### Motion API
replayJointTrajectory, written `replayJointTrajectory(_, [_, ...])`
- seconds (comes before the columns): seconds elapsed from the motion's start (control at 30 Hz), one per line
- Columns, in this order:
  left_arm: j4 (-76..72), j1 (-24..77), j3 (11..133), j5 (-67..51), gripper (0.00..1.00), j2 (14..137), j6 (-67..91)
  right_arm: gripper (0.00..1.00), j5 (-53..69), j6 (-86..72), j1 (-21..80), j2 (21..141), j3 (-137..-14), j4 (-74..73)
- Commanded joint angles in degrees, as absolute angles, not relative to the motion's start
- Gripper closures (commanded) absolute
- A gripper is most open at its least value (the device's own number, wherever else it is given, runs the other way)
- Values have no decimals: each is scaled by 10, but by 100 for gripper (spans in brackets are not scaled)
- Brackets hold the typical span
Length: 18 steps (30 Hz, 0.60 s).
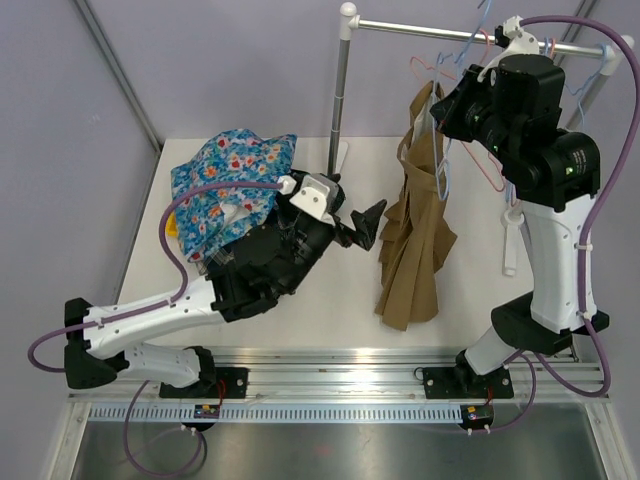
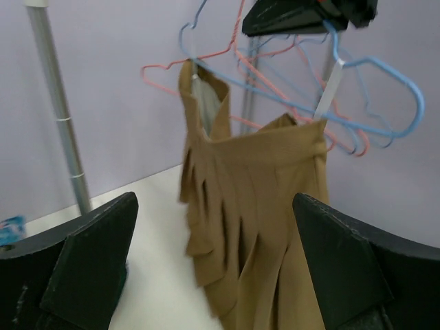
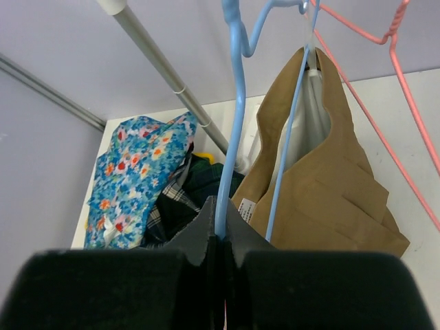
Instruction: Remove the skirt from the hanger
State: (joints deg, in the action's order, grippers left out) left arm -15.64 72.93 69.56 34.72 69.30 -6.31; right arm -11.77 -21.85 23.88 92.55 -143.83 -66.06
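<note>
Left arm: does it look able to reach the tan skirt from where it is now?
Probably yes. The left claw is open and points straight at the skirt, with nothing between them in its wrist view. The right claw is shut on the hanger, holding it up.

A robotics lab booth: plain lilac walls (image 1: 220, 60), white table (image 1: 330, 310), metal mounting rail (image 1: 340, 366) at its edge.
</note>
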Motion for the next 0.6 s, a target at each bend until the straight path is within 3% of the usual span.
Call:
replayJointTrajectory(0.0, [-234,683,681,216,1,700,30,100,-76,-243,239,897,-1464,-599])
replayJointTrajectory(0.37, [-220,617,765,-30,1,779,128,100,-32,-266,238,881,-1433,-578])
replayJointTrajectory(0.57, [-229,610,790,-62,3,819,143,100,-7,-282,238,870,-1416,-569])
